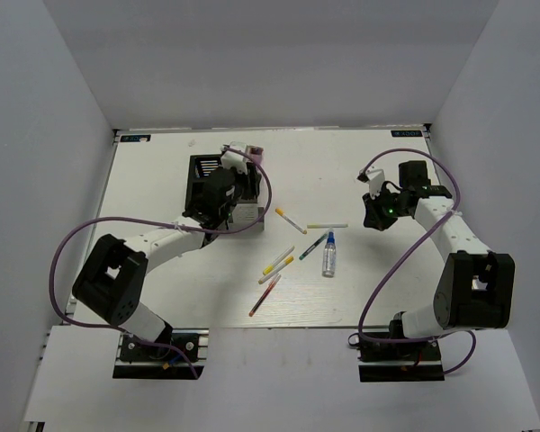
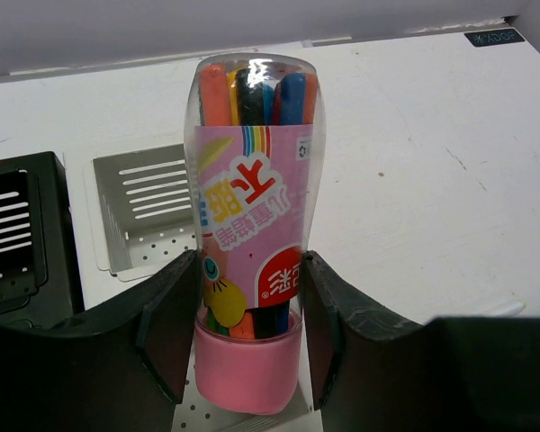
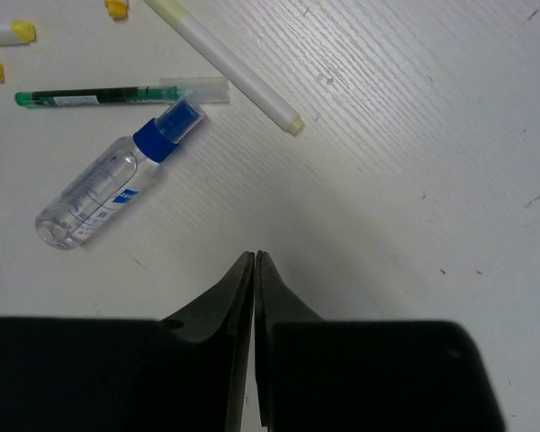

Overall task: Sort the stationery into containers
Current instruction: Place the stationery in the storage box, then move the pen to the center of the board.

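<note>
Left wrist view: my left claw [image 2: 249, 301] is clenched on the pink tube [image 2: 252, 180], a clear cylinder of coloured markers with a pink label and pink cap. Fingers [image 2: 171, 333] press it from 9 and 3 o'clock, low down, just above the cap. Long axis runs 6 to 12 o'clock, cap end at 6, rounded end away from me.

White-grey organiser [image 2: 148, 202]: slotted panel at 10 o'clock of the tube, perforated surface showing under the cap at 6. Whether the cap touches it, I cannot tell. Black organiser [image 2: 22, 243] at 9 o'clock, just beside the white-grey one. Judgement: the tube sits over the white-grey organiser, so the coming move is a lowering along the tube's own axis. Which compartment lies under the cap, I cannot tell.

Right wrist view: right claw [image 3: 254, 265] closed tight, nothing between the tips. Bottle [image 3: 117, 184] lies flat at 10 o'clock of the tips, apart from them, blue cap toward 2 o'clock. Green pen [image 3: 117, 94] just beside that cap, lying 9 to 3. Pale highlighter [image 3: 229, 63] at 12 o'clock, slanted 10 to 4.

Top view: loose pens [image 1: 277, 264] and bottle lie between the arms, at 7 to 8 o'clock of the right claw, at 4 o'clock and well apart from the left. Right arm is nearer; I judge the loose pieces are its work, and it must open first.
</note>
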Controlling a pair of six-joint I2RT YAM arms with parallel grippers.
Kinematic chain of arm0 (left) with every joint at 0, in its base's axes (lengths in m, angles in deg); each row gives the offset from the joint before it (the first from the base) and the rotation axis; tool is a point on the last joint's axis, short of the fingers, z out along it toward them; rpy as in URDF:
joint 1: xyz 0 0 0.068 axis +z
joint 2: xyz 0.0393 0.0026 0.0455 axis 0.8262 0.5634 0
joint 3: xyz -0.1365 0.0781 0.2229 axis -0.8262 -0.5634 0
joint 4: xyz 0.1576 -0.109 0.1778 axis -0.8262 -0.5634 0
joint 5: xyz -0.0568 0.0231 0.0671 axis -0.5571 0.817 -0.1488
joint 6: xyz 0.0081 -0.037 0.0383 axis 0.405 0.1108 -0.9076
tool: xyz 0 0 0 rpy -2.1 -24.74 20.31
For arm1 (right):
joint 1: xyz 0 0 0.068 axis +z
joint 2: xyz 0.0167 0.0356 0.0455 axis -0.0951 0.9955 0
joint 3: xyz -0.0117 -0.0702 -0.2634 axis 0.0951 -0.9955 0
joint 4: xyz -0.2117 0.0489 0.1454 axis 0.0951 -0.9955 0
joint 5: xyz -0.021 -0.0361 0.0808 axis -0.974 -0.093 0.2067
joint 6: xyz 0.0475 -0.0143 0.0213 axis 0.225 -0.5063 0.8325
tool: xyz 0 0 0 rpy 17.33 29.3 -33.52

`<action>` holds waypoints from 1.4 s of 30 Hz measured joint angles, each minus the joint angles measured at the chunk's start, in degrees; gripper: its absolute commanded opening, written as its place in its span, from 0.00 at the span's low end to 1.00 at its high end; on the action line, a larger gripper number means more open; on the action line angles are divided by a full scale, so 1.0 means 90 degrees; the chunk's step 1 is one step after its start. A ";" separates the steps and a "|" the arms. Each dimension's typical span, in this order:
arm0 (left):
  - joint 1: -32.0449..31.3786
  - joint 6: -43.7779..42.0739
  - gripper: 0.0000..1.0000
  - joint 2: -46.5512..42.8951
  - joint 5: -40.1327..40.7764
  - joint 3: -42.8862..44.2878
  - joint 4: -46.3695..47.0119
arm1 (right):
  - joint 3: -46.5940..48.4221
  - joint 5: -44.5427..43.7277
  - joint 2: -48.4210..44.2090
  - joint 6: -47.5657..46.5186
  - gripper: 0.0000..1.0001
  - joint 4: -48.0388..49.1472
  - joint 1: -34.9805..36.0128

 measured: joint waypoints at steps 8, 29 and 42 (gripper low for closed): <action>0.0000 0.0114 0.33 0.0000 0.0083 -0.0163 0.0053 | 0.0000 0.0000 0.0000 -0.0027 0.12 0.0002 0.0000; 0.0002 0.0240 0.75 0.0338 0.0498 -0.0168 -0.0119 | 0.0000 0.0029 0.0000 -0.0024 0.20 0.0000 0.0000; -0.0046 0.0306 0.80 0.0068 0.0680 -0.0170 -0.0158 | -0.0002 0.0068 0.0000 -0.0034 0.49 -0.0002 0.0000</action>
